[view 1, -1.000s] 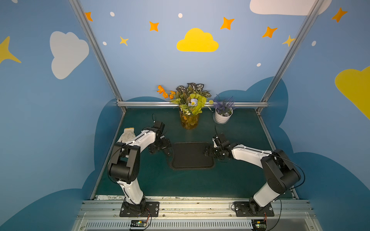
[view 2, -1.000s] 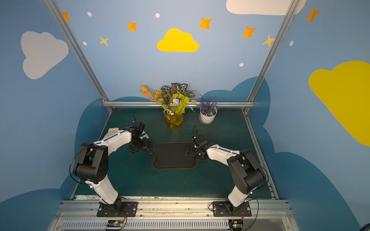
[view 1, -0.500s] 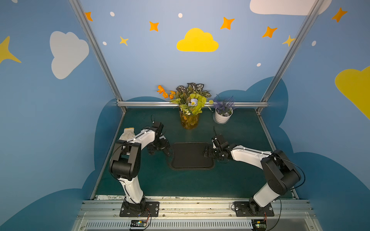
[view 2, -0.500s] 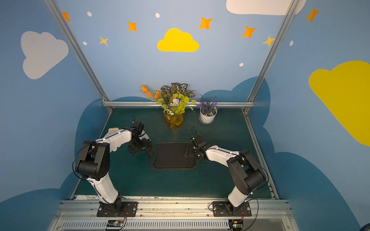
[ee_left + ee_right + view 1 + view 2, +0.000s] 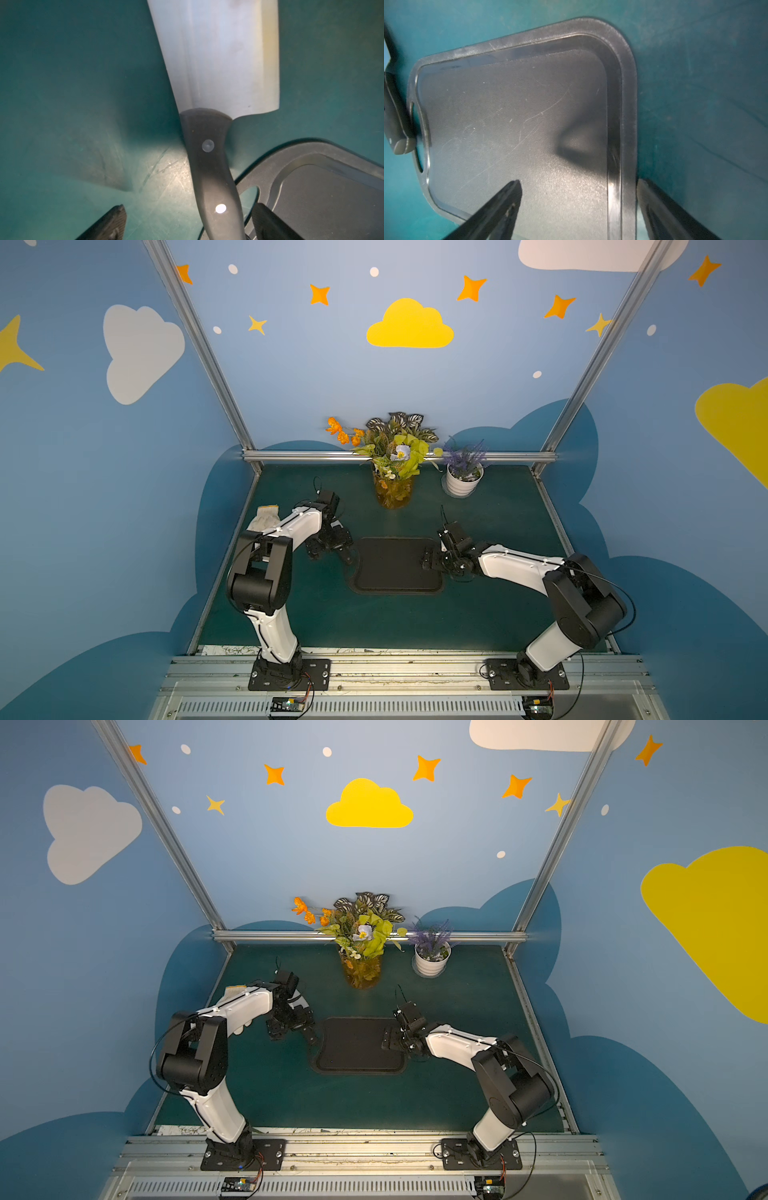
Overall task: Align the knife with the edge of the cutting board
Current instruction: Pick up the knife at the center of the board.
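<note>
The knife's silver-grey blade (image 5: 218, 56) lies flat on the green mat, and its black handle (image 5: 209, 166) runs back between the fingers of my left gripper (image 5: 190, 218). That gripper is open and straddles the handle without touching it. The handle's end lies at the slot end of the black cutting board (image 5: 332, 197). In both top views the board (image 5: 395, 564) (image 5: 357, 1048) sits mid-table, with the left gripper (image 5: 332, 549) at its left end hiding part of the blade. My right gripper (image 5: 579, 193) (image 5: 432, 562) is open. One finger is over the board (image 5: 508, 124) and the other is outside its right rim.
A glass vase of flowers (image 5: 392, 489) and a white pot of lavender (image 5: 461, 483) stand behind the board near the back rail (image 5: 291, 456). A pale glove (image 5: 266, 516) lies by the left arm's elbow. Walls close in the table's left, right and back sides.
The left arm's elbow has shifted slightly. Both grippers stay open at the two ends of the board, and the knife and board hold their places.
</note>
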Controlling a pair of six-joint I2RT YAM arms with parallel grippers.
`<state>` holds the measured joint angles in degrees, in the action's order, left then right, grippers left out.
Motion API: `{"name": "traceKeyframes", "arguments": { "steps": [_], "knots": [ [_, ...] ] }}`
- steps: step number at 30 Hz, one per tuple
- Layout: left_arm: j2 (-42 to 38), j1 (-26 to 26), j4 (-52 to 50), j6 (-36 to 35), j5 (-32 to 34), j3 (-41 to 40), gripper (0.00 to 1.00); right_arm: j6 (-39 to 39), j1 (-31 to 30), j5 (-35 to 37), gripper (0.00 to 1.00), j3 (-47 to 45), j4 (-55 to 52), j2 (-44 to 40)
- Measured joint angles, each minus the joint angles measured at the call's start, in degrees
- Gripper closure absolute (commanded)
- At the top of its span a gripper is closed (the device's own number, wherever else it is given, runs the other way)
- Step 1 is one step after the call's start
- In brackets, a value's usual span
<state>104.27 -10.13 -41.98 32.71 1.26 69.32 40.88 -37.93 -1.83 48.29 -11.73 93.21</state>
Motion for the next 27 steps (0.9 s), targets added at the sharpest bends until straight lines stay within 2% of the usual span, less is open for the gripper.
{"name": "traceKeyframes", "arguments": {
  "steps": [4,16,27],
  "knots": [
    [0.39,-0.02,-1.14,-0.33,0.33,0.81,0.02,0.20,-0.26,0.09,0.02,0.02,-0.11,-0.17],
    [6.14,-1.90,-8.37,-0.76,4.37,10.64,0.05,0.37,-0.59,-0.87,0.02,-0.44,-7.43,-3.15],
    [13.22,-2.73,-14.75,0.11,6.71,18.60,0.17,-1.05,0.26,-0.44,0.02,-2.69,-14.97,-15.87]
  ]
}}
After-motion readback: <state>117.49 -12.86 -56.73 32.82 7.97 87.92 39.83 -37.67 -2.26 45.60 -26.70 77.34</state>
